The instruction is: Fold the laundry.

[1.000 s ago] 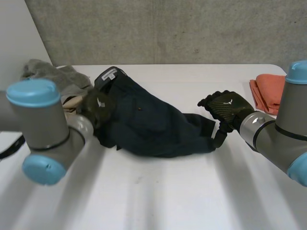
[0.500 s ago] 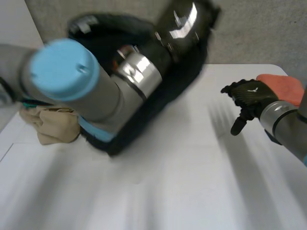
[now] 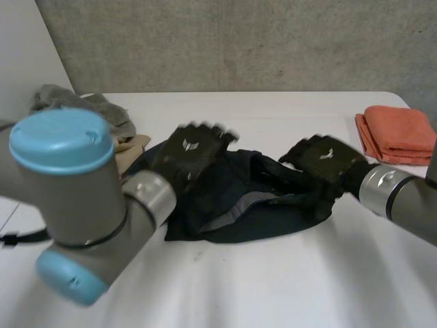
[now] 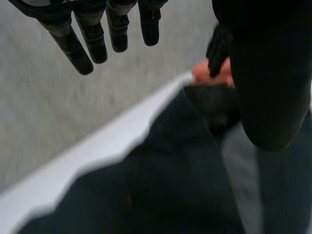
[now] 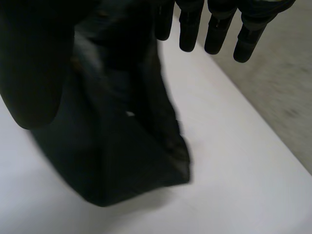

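On the white worktop (image 3: 273, 287), near its middle, a dark navy garment (image 3: 259, 222) lies in a crumpled heap, with a strip of paler grey lining showing along one fold.

The left hand (image 3: 192, 152) is over the garment's left part, its back facing up. In the left wrist view its fingers (image 4: 95, 39) are straight and spread and its thumb (image 4: 273, 73) stands apart from them. The hand is open and holds nothing, and the garment (image 4: 170, 185) lies below the palm.

The right hand (image 3: 321, 158) is at the garment's right end. In the right wrist view its fingers (image 5: 217, 29) are also straight and its thumb (image 5: 34, 63) is well clear of them, so this hand is open too. The dark cloth (image 5: 122, 156) bunches beneath the palm, with bare worktop (image 5: 234, 161) beside it. Whether either hand actually touches the cloth cannot be told.

A folded orange cloth (image 3: 399, 133) sits at the worktop's right edge, apart from the garment. At the left, behind the large grey left arm with its light-blue cap, lie a grey cloth (image 3: 89, 106) and a beige cloth (image 3: 131, 145), the beige one just beside the garment. A concrete wall (image 3: 239, 41) stands behind the worktop.
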